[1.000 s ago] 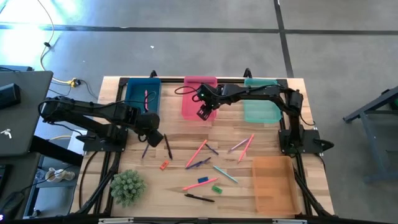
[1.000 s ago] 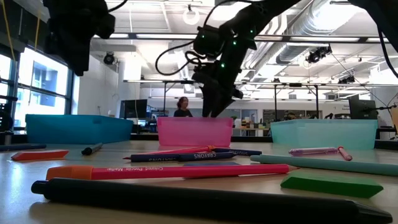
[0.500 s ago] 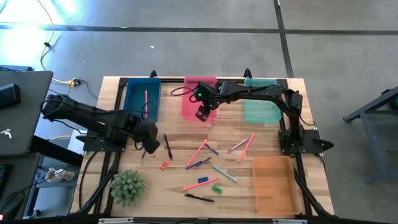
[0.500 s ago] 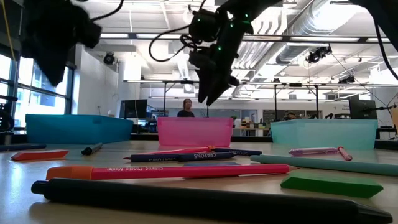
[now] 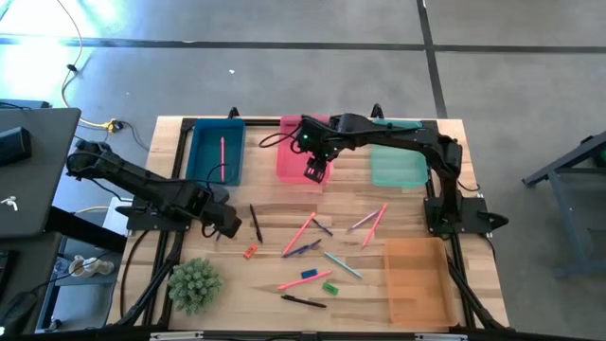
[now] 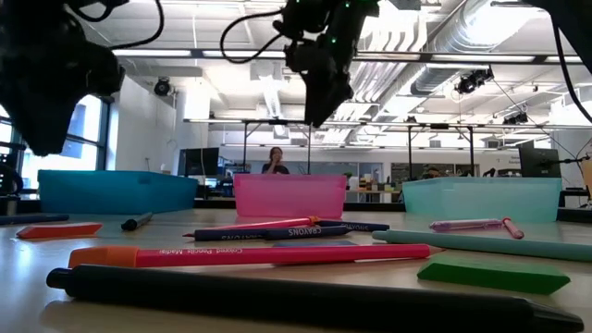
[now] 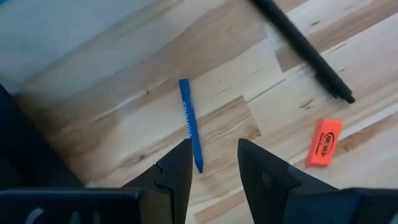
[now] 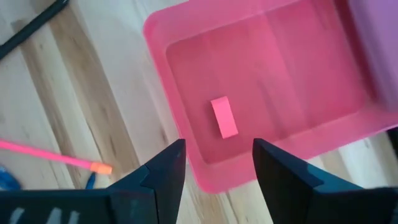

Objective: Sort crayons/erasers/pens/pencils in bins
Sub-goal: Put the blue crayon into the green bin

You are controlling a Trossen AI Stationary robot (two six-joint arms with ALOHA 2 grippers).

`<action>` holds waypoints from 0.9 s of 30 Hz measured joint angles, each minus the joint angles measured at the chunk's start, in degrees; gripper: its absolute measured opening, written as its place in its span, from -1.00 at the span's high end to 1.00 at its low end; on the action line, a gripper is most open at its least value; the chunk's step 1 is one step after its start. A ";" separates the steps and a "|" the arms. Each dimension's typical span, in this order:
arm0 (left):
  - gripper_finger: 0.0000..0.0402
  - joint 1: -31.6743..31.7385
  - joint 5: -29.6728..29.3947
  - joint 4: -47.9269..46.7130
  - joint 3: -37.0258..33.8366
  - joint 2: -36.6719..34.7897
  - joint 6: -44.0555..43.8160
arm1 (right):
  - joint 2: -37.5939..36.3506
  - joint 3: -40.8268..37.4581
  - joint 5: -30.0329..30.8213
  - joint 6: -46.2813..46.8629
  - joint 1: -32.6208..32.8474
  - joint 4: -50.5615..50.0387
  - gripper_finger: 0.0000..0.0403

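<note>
My left gripper (image 5: 223,225) (image 7: 214,158) hangs open above the bare wood at the left, fingers pointing down, over a blue crayon (image 7: 189,121) that lies flat. An orange eraser (image 7: 324,143) and a black pen (image 7: 305,50) lie close by. My right gripper (image 5: 315,172) (image 8: 217,155) is open and empty above the near end of the pink bin (image 5: 299,152), where a pink eraser (image 8: 224,117) lies on the floor. The blue bin (image 5: 216,152) holds a pink stick (image 5: 222,156). The teal bin (image 5: 396,163) and orange bin (image 5: 417,279) stand at the right.
Pencils, pens and crayons lie scattered mid-table, among them a pink pencil (image 5: 299,232), a teal pencil (image 5: 341,265) and a black pen (image 5: 303,301). A blue eraser (image 5: 309,275) and a green eraser (image 5: 329,286) lie near the front. A small green plant (image 5: 194,284) stands front left.
My left gripper has sunk and gone toward the table's near edge, rolling about its own axis, and now hangs over the blue crayon. My right gripper has risen above the pink bin. Both have stayed open.
</note>
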 joint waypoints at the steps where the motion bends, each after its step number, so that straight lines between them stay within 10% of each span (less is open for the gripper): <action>1: 0.43 -0.58 0.01 0.95 -0.81 0.00 -1.10 | -0.42 0.15 0.02 -0.63 -0.02 -0.51 0.12; 27: 0.43 -4.64 -0.07 12.55 -9.98 9.36 -9.97 | -1.99 0.20 2.82 -2.79 -0.04 -1.29 0.11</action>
